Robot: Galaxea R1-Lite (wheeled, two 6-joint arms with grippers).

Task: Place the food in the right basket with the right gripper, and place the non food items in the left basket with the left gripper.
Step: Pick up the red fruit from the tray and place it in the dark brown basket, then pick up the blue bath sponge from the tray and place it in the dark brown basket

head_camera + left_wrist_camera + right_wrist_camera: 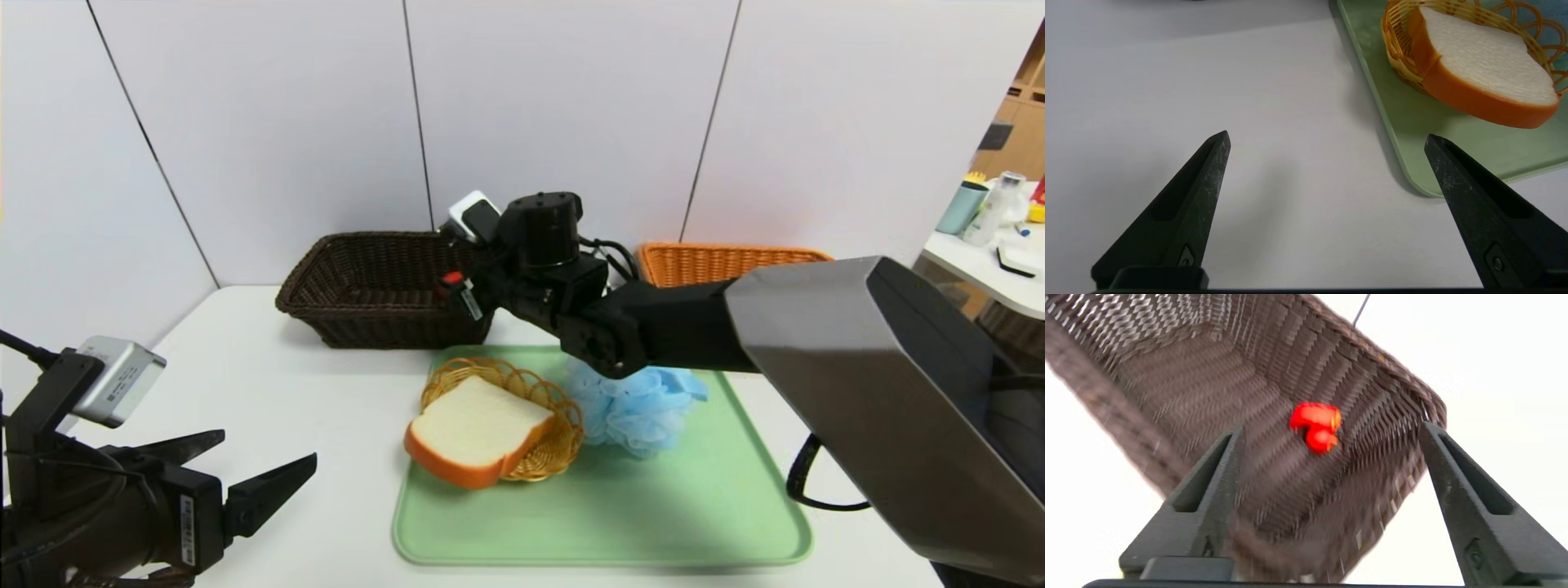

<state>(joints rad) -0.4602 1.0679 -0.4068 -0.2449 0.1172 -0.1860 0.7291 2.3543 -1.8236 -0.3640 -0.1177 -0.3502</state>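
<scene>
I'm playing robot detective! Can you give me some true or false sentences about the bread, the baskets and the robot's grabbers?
1. The bread slice sits in a small yellow basket on the green tray. True.
2. The right gripper is squeezing the bread. False: it is open, over the dark brown basket, with a little red thing in the basket beyond its fingers.
3. The left gripper is open, above bare table beside the tray. True.
4. The blue bath puff lies in the orange basket. False: it is on the tray, by the bread.
</scene>
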